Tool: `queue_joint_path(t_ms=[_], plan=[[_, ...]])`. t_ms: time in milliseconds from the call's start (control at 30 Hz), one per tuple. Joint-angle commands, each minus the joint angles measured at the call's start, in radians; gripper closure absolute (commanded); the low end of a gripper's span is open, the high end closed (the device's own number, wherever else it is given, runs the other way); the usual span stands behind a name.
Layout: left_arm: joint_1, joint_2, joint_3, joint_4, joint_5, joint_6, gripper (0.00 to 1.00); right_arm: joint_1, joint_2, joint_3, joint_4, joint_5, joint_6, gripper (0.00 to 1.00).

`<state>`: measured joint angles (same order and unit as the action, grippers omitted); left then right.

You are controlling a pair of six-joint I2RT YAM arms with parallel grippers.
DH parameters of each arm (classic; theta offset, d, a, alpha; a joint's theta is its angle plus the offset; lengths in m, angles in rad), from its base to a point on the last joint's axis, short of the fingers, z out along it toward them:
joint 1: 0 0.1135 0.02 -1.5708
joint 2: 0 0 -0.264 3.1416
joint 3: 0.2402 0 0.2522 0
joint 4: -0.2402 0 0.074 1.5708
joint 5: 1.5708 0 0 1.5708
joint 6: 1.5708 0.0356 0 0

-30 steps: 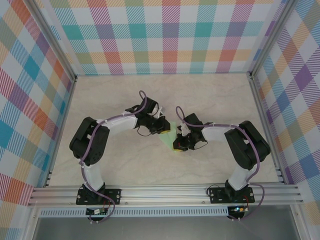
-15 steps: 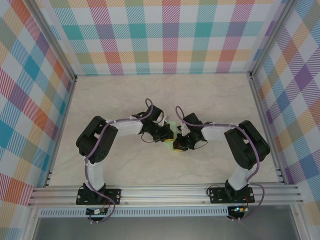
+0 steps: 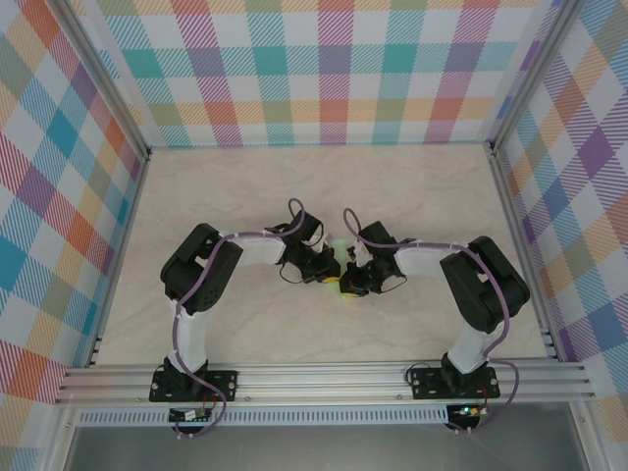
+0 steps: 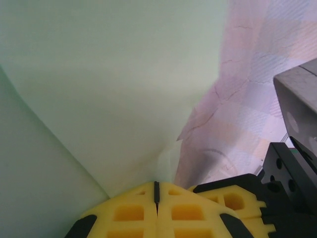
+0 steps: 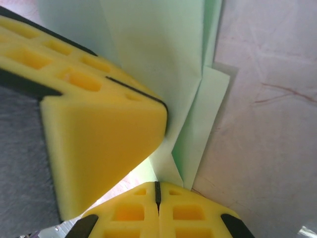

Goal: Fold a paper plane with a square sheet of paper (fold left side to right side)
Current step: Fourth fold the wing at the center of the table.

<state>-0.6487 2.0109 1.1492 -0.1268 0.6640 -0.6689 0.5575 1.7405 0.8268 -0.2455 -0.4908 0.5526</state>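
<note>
The left hand [image 4: 156, 186] and the right hand [image 5: 157, 186] were both squeezed shut, close together. The thin pale green paper sheet [image 4: 109, 84] lay folded on the desk [image 5: 267, 124] right in front of them; whether they pinched it, I couldn't tell.

The tabletop [image 3: 422, 196] was a pale beige, marble-patterned surface with thin reddish veins. Checked walls [image 3: 334, 69] closed it in on three sides, and an aluminium rail [image 3: 324, 378] ran along its near edge. Near its middle lay the pale green paper [image 5: 203, 119], folded so that several layers overlapped. In the right wrist view a narrower flap rested flat on the bare surface, throwing a slight shadow along its edge. In the left wrist view a broad part of the paper bent in a curve.
</note>
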Motion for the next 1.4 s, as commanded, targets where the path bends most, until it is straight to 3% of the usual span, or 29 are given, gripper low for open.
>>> queue_joint_path(t_ms=[0, 300, 700, 933, 1167, 1367], plan=[[0.023, 0.043, 0.031, -0.034, -0.057, 0.03, 0.96, 0.007, 0.056, -0.033, -0.149, 0.114, -0.024, 1.0], [0.14, 0.088, 0.112, -0.096, -0.076, 0.095, 0.96, 0.007, 0.049, -0.037, -0.154, 0.115, -0.026, 1.0], [0.297, 0.25, 0.386, -0.231, -0.044, 0.164, 0.96, 0.01, 0.035, -0.045, -0.15, 0.109, -0.026, 1.0], [0.339, 0.219, 0.415, -0.237, -0.004, 0.177, 0.92, 0.01, 0.001, -0.04, -0.107, 0.087, -0.031, 0.98], [0.384, 0.023, 0.307, -0.219, -0.004, 0.181, 0.71, 0.01, -0.14, 0.015, -0.094, 0.127, -0.05, 0.73], [0.347, -0.206, 0.066, -0.079, 0.004, 0.102, 0.56, 0.006, -0.287, 0.038, -0.168, 0.341, -0.105, 0.43]])
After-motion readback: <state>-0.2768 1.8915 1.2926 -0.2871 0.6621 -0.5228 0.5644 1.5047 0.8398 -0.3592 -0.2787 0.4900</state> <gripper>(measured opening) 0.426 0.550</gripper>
